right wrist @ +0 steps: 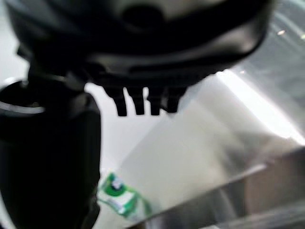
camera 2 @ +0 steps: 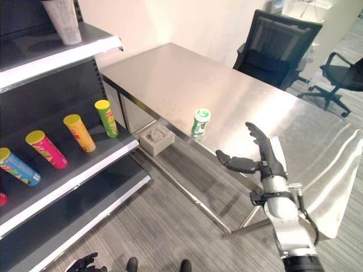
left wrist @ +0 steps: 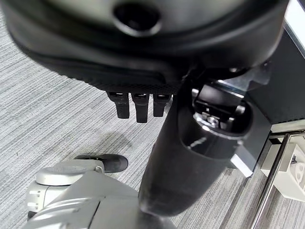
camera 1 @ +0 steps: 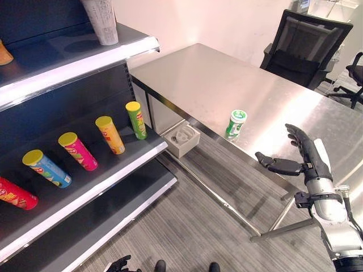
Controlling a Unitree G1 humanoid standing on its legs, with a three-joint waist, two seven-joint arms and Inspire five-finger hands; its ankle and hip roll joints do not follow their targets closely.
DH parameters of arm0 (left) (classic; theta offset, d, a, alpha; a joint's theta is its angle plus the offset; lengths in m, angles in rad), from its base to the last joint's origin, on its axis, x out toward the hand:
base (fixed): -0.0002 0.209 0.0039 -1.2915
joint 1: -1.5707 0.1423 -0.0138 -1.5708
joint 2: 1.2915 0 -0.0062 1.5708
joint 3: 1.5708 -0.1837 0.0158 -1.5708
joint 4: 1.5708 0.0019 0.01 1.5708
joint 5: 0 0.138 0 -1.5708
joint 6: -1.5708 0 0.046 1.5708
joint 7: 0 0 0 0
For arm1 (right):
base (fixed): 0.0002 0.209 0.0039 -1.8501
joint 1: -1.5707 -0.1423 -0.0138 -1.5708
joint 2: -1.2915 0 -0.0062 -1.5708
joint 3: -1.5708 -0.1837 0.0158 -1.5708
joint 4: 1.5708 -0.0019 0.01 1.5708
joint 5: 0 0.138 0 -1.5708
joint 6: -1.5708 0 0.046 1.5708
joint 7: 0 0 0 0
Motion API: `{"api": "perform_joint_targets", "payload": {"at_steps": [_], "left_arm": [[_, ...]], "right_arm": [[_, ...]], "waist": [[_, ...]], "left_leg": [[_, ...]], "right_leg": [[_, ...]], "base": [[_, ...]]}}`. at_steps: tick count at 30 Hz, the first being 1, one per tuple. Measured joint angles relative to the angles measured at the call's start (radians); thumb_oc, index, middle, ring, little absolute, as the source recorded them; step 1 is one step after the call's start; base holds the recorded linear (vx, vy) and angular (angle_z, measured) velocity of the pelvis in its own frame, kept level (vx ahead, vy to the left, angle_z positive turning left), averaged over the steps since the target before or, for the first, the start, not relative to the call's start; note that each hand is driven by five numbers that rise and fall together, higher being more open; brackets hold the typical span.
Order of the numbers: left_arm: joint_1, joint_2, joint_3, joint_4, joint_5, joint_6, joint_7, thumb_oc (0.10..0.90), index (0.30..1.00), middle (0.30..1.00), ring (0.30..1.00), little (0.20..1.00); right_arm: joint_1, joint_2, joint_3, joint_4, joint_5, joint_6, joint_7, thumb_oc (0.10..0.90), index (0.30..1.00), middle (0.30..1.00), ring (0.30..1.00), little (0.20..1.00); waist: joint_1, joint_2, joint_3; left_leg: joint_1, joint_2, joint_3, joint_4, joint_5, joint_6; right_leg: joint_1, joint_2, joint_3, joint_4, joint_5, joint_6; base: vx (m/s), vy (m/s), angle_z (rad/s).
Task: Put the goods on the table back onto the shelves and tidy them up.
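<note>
The green-capped container (camera 1: 236, 123) stands upright at the table (camera 1: 238, 79) edge, within reach. The right robot hand (camera 1: 303, 156) is spread open near it, holding nothing, apparently ready to grasp. The left robot hand (camera 1: 120, 264) hangs low; its fingers are open.

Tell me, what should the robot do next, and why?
Probably move the right hand forward and leftward to the green and white jar and close around it. The jar stands upright near the front edge of the metal table, apart from the hand, which hovers open beside it holding nothing. The left hand hangs low over the floor.
</note>
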Motion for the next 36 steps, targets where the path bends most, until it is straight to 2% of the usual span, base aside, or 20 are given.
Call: {"api": "perform_joint_targets", "payload": {"at_steps": [6,14,23,36], "left_arm": [[0.000,0.001,-0.001,0.001,0.000,0.000,0.000,0.800,0.900,0.900,0.900,0.900],[-0.003,0.003,-0.001,-0.004,0.000,0.001,0.001,0.800,0.900,0.900,0.900,0.900],[0.000,0.007,-0.002,-0.002,-0.001,0.002,0.001,0.800,0.900,0.900,0.900,0.900],[-0.004,0.010,-0.004,-0.004,-0.010,0.012,0.009,0.800,0.900,0.900,0.900,0.900]], "right_arm": [[-0.008,0.038,0.042,0.055,0.007,0.019,-0.018,0.800,0.900,0.900,0.900,0.900],[-0.065,0.040,0.064,0.088,0.007,0.032,-0.045,0.800,0.900,0.900,0.900,0.900],[-0.189,0.064,0.078,0.206,0.012,0.048,-0.093,0.800,0.900,0.900,0.900,0.900],[-0.298,0.084,0.113,0.292,0.022,0.066,-0.171,0.800,0.900,0.900,0.900,0.900]], "waist": [[0.019,-0.006,-0.009],[0.050,-0.013,-0.013],[0.100,-0.021,-0.008],[0.126,-0.028,-0.005]], "left_leg": [[-0.014,-0.008,-0.017,0.000,-0.001,0.002],[-0.036,-0.010,-0.052,0.003,0.005,-0.005],[-0.052,-0.014,-0.077,0.003,0.011,-0.012],[-0.059,-0.025,-0.102,0.004,0.014,-0.010]], "right_leg": [[-0.003,-0.008,-0.020,0.000,-0.002,0.003],[-0.006,-0.009,-0.054,0.000,-0.005,0.002],[-0.006,-0.009,-0.081,0.000,-0.011,0.005],[-0.006,-0.019,-0.107,0.000,-0.017,0.010]], "base": [[0.01,0.007,0.07],[0.02,0.002,0.14],[0.04,-0.002,0.10],[0.02,-0.003,0.06]]}}
